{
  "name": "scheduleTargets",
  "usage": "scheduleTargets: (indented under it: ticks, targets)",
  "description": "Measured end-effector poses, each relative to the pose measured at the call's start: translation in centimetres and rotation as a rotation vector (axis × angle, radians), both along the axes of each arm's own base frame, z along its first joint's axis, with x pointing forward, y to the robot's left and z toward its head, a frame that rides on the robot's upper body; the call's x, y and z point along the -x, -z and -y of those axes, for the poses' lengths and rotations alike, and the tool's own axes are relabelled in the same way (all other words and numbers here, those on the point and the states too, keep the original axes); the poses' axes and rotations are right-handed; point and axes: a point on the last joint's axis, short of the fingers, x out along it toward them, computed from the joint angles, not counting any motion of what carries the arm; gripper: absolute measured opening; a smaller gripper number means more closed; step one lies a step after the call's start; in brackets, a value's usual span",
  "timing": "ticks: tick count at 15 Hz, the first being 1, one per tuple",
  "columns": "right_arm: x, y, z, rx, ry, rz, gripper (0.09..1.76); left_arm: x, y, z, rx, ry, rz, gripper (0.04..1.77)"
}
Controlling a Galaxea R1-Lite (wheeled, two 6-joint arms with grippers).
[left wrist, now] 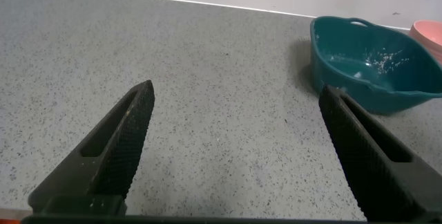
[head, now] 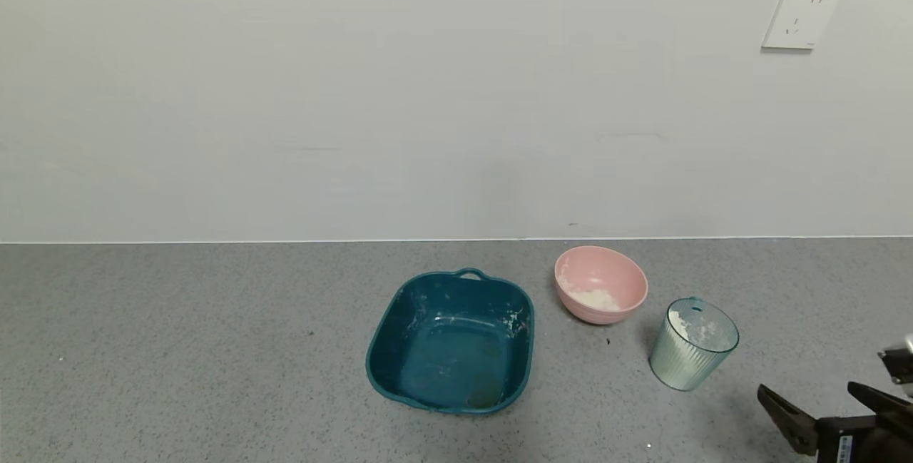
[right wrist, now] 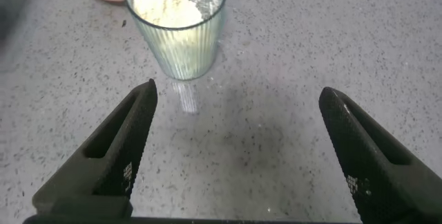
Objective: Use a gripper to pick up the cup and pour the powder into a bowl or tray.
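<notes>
The ribbed pale blue-green cup (head: 692,344) stands upright on the grey counter, right of the pink bowl (head: 600,284). White powder (head: 690,328) lies inside the cup, and some also lies in the bowl. In the right wrist view the cup (right wrist: 176,34) holds powder (right wrist: 164,0) and stands ahead of my open, empty right gripper (right wrist: 237,92). In the head view that right gripper (head: 820,397) is at the lower right, apart from the cup. My left gripper (left wrist: 235,89) is open and empty over bare counter, out of the head view.
A dark teal square tray (head: 451,340) with handles and powder traces sits left of the bowl; it also shows in the left wrist view (left wrist: 373,61). A wall with a socket (head: 800,15) runs behind the counter.
</notes>
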Motion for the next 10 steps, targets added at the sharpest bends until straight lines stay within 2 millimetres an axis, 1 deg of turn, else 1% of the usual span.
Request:
scheduleTargets:
  ticks: [4, 10]
  targets:
    - [2.3, -0.5, 1.7, -0.048, 0.001, -0.004, 1.70, 0.0, 0.0, 0.0, 0.000, 0.000, 0.000, 1.72]
    - [6.6, -0.9, 3.2, -0.064, 0.035, 0.057, 1.70, 0.0, 0.0, 0.0, 0.000, 0.000, 0.000, 1.72]
